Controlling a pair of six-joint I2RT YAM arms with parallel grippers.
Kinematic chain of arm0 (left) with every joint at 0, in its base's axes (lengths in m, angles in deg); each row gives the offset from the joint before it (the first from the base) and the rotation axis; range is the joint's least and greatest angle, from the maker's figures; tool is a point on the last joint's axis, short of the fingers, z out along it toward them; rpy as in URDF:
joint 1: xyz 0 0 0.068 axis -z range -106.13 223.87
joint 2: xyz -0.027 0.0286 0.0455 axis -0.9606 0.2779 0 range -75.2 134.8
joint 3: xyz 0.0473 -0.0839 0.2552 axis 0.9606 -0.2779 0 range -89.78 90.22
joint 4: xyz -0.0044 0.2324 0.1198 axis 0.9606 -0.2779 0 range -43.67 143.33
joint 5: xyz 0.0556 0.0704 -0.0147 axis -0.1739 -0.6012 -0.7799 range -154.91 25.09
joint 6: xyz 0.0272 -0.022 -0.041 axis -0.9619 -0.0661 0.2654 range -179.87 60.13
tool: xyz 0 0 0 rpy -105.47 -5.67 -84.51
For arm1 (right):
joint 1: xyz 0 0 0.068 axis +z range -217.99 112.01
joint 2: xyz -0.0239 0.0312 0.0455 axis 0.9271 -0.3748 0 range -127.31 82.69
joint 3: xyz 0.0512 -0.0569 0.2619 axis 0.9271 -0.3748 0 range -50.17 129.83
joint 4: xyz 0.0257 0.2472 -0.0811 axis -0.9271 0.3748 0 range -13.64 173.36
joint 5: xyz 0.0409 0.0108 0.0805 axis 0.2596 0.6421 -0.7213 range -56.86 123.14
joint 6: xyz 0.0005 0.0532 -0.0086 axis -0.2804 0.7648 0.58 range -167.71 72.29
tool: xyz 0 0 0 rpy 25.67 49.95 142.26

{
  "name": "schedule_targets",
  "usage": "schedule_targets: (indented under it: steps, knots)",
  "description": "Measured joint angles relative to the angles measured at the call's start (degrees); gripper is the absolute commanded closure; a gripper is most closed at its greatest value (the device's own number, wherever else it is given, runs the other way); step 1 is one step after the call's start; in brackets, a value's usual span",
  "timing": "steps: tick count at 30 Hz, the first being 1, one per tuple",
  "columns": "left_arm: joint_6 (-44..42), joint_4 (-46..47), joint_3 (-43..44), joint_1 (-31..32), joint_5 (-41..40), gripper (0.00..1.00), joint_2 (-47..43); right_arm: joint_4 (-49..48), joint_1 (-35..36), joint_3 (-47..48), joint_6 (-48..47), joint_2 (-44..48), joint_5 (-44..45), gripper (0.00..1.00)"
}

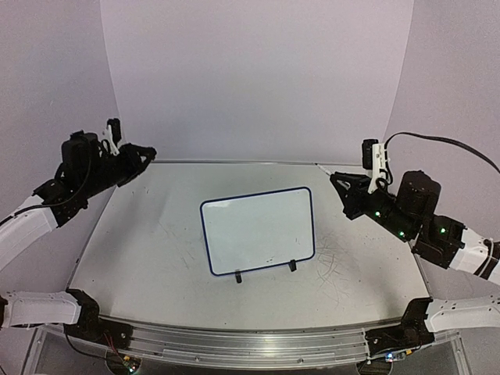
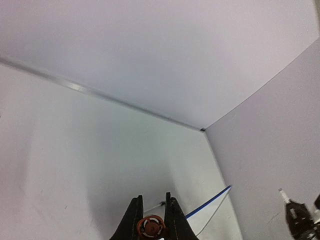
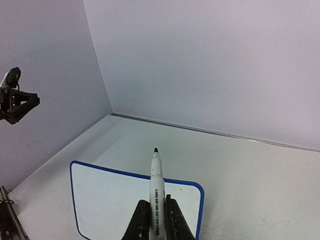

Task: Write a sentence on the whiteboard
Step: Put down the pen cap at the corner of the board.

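Observation:
The whiteboard (image 1: 258, 230), white with a dark-blue rim and two black feet, lies in the middle of the table; its face is blank and no sentence shows on it. It also shows in the right wrist view (image 3: 110, 200). My right gripper (image 1: 334, 179) hangs above the table to the board's right. In its wrist view the gripper (image 3: 156, 201) is shut on a white marker (image 3: 156, 172) whose bare black tip points forward over the board's far rim. My left gripper (image 1: 148, 151) is raised over the far left corner. In its wrist view it (image 2: 152, 198) is shut on a small red-orange cap (image 2: 151, 227).
The tabletop (image 1: 148, 250) is white with grey scuffs, thickest to the right of the board's feet. Pale walls (image 1: 258, 78) close the back and both sides. A metal rail (image 1: 250, 344) runs along the near edge between the arm bases.

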Motion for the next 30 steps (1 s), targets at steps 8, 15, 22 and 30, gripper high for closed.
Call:
schedule_targets:
  steps: [8, 15, 22, 30]
  knots:
    - [-1.3, -10.7, -8.7, 0.0, 1.8, 1.00, 9.9, 4.2, 0.0, 1.6, -0.9, -3.0, 1.1, 1.00]
    - [-2.8, -14.6, -9.9, 0.0, 5.6, 1.00, 16.4, 5.1, 0.0, 2.3, -0.9, -4.0, -0.1, 1.00]
    - [-3.5, -18.8, -11.2, 0.0, 12.5, 0.94, 24.1, 5.3, 0.0, 3.9, -0.9, -3.7, -2.2, 1.00]
    - [-4.7, -22.3, -12.1, 0.0, 16.1, 0.80, 30.7, 5.3, 0.0, 4.1, -0.9, -3.4, -4.5, 1.00]
